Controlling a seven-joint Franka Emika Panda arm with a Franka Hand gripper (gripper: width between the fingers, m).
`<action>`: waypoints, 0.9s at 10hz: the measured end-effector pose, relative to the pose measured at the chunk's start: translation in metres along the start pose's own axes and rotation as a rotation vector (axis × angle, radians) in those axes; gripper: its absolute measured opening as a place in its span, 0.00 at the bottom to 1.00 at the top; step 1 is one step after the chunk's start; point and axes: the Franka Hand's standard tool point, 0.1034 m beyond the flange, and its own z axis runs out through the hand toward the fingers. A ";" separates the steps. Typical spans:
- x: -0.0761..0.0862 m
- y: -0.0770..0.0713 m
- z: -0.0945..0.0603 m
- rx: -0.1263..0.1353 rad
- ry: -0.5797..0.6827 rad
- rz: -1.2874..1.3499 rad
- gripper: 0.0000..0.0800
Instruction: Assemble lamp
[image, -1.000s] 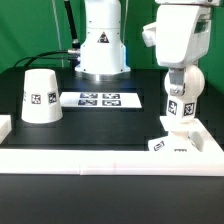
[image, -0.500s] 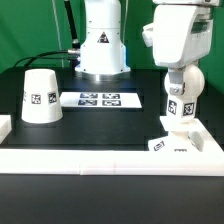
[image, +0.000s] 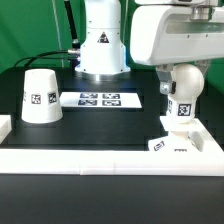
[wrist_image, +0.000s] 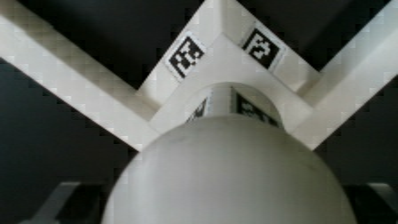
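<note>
The bulb (image: 181, 100) stands upright on the squat base (image: 172, 147) at the exterior view's right, in the corner of the white rail. My gripper (image: 180, 78) is straight above it, with the fingers down either side of the bulb's round head. In the wrist view the bulb's head (wrist_image: 217, 165) fills the middle, and the tagged base (wrist_image: 222, 55) shows beyond it. The dark fingertips (wrist_image: 68, 205) are closed against the bulb's head on each side. The shade (image: 41, 95) stands mouth down at the exterior view's left.
The marker board (image: 98, 99) lies flat between the shade and the bulb. A white rail (image: 100, 160) runs along the front and meets a side wall at the right. The robot's pedestal (image: 103, 45) stands at the back.
My wrist has turned above the bulb, and its white housing now looms larger at the top right. The bulb has turned in place; the base and shade have not moved.
</note>
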 end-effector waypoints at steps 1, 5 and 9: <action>0.001 0.000 0.000 -0.003 0.006 0.108 0.72; -0.001 0.003 0.000 -0.007 0.007 0.508 0.72; -0.003 0.003 0.001 -0.010 0.000 0.836 0.72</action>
